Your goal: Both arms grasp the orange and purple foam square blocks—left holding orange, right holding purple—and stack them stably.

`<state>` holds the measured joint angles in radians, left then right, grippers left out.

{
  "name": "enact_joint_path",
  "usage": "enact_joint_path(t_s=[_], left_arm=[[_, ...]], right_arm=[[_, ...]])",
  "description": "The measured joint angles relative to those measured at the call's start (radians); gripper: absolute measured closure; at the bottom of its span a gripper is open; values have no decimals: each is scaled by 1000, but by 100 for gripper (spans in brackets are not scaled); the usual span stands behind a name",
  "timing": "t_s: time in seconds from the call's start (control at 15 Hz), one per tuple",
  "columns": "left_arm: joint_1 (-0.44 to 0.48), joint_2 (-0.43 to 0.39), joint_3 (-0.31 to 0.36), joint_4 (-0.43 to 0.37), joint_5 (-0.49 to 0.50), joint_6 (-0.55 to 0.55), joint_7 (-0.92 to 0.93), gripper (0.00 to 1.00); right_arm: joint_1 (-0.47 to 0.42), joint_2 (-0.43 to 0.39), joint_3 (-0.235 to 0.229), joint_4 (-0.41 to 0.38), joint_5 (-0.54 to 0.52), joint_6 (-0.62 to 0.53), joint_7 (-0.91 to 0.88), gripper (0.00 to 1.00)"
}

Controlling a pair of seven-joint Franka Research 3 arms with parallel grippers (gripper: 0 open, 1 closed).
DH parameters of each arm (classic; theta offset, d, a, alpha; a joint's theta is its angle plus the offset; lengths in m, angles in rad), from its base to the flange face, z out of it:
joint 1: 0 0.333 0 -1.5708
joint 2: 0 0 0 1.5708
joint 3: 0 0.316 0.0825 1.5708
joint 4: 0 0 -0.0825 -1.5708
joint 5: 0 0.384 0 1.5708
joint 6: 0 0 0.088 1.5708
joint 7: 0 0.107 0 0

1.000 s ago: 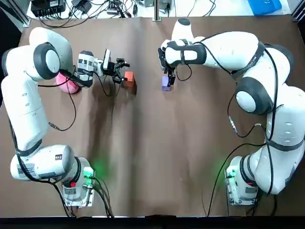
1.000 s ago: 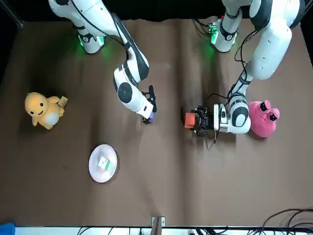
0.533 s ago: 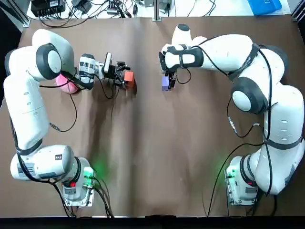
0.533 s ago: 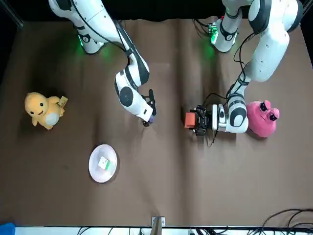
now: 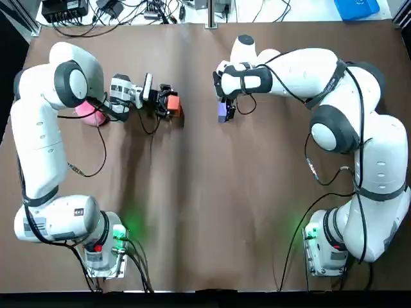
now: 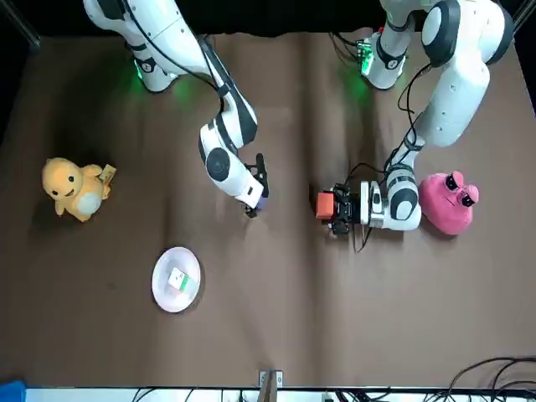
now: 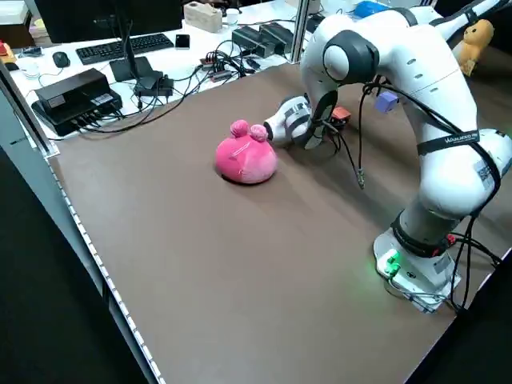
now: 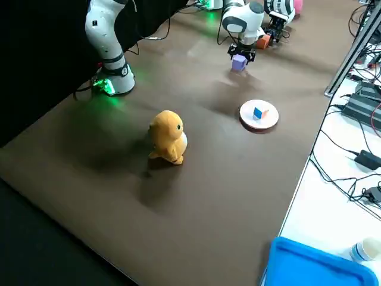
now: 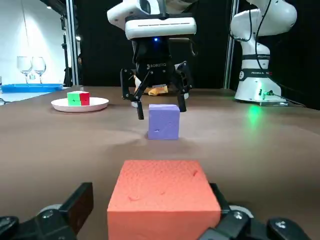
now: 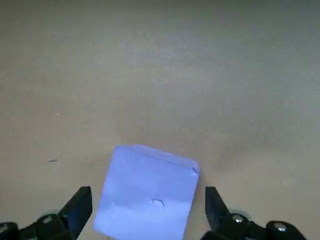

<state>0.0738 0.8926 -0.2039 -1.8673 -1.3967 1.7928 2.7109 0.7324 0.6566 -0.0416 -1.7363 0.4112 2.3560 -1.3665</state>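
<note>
The orange foam block lies on the brown table, slightly left of centre. My left gripper reaches in level with the table and is open around it. In the left wrist view the block sits between the fingers, with a gap showing on one side. The purple foam block rests a short way to its right. My right gripper points down over it, open. In the right wrist view the purple block lies between the fingers with a gap on each side.
A pink plush lies against the left arm's wrist. A yellow duck plush and a white plate holding a small cube sit on the right arm's side. Cables and boxes line the far edge.
My left gripper has slid towards the orange block and now straddles it. The right gripper has shifted slightly over the purple block. Neither block has moved noticeably.
</note>
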Motion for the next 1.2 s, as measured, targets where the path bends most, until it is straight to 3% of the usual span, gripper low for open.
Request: enact_joint_path(t_s=[0.2, 0.27, 0.4, 0.47, 0.53, 0.8, 1.2], left_arm=[[-9, 20, 0, 22, 0, 3, 2, 1], [-9, 24, 0, 27, 0, 3, 7, 7], [-9, 28, 0, 32, 0, 3, 10, 27], [-9, 28, 0, 33, 0, 4, 11, 37], [-9, 28, -1, 34, 0, 4, 11, 40], [-9, 28, -6, 35, 0, 3, 11, 40], [-43, 28, -72, 44, -66, 6, 10, 40]], right_arm=[[3, 7, 0, 0, 0, 3, 0, 3], [3, 8, 0, 0, 0, 3, 0, 8], [3, 8, 0, 0, 0, 3, 0, 12], [3, 8, 0, 1, 0, 3, 0, 20], [3, 8, -1, 6, 0, 3, 1, 32], [3, 7, -1, 31, 1, -9, 6, 39], [-6, 1, -13, 225, 3, -200, 111, 40]])
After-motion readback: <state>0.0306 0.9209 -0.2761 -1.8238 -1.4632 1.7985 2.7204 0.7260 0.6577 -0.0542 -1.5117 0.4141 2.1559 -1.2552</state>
